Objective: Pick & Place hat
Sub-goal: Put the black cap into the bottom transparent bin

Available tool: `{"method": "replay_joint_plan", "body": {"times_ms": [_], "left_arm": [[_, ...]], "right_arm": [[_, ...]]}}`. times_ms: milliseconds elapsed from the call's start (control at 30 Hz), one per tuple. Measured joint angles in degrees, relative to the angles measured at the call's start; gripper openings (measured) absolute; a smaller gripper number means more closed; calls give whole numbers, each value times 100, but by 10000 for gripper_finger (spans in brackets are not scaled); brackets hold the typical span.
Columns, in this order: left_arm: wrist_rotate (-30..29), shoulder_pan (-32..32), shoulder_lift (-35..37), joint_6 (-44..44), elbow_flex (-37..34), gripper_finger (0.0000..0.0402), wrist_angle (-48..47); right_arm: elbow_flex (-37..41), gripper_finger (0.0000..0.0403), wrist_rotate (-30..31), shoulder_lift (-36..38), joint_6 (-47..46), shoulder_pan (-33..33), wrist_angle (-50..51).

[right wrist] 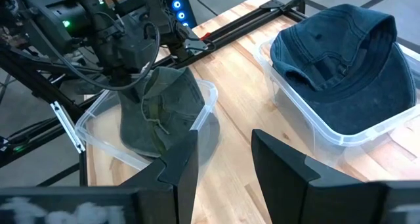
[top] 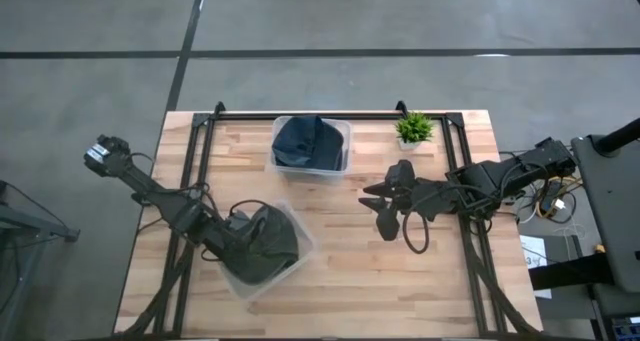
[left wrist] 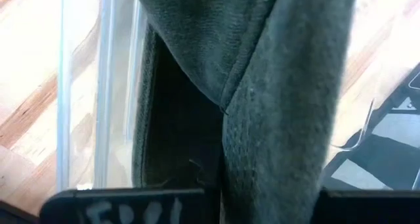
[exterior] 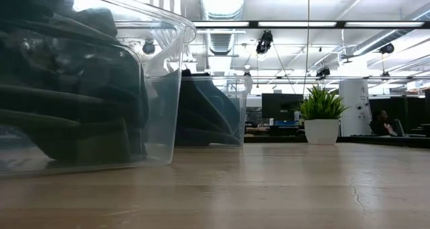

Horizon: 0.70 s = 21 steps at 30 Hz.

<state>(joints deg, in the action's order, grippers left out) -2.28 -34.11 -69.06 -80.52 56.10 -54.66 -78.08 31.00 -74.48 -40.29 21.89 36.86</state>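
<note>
A dark green hat (top: 272, 247) sits in a clear plastic bin (top: 303, 233) at the table's near left; it also shows in the right wrist view (right wrist: 167, 112). My left gripper (top: 246, 243) reaches down into this bin and is shut on the hat. A blue hat (top: 308, 141) lies in a second clear bin (top: 345, 131) at the far middle, its crown bulging above the rim (right wrist: 341, 66). My right gripper (top: 378, 209) is open and empty above the table's middle, right of both bins. My left gripper holds a bunched fold of the green hat's crown (right wrist: 149, 76) between its two fingers. It comes from above, pointing down. The hat hangs below the fingers like a cone, and its lower edge (right wrist: 157, 144) is down inside the bin. The fold fills the middle of the left wrist view (left wrist: 275, 119).
A small potted plant (top: 413, 129) stands at the far right of the table, next to the blue hat's bin. Black frame rails (top: 190, 171) run along the table's left, right and far sides. Bare wood (top: 340, 271) lies between the bins and the near edge.
</note>
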Motion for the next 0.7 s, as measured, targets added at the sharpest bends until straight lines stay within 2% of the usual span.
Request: {"method": "replay_joint_plan", "body": {"times_ms": [200, 500, 633, 700], "left_arm": [[-7, 0, 0, 9, -20, 62, -134], [24, 9, 4, 118, -173, 169, -228], [287, 57, 169, -394, 6, 196, -740], [180, 52, 295, -587, 211, 199, -985]], "right_arm": [[0, 134, 2, 0, 33, 0, -2], [0, 134, 2, 0, 44, 0, -2], [0, 134, 2, 4, 46, 0, -2], [0, 134, 2, 4, 46, 0, 0]]}}
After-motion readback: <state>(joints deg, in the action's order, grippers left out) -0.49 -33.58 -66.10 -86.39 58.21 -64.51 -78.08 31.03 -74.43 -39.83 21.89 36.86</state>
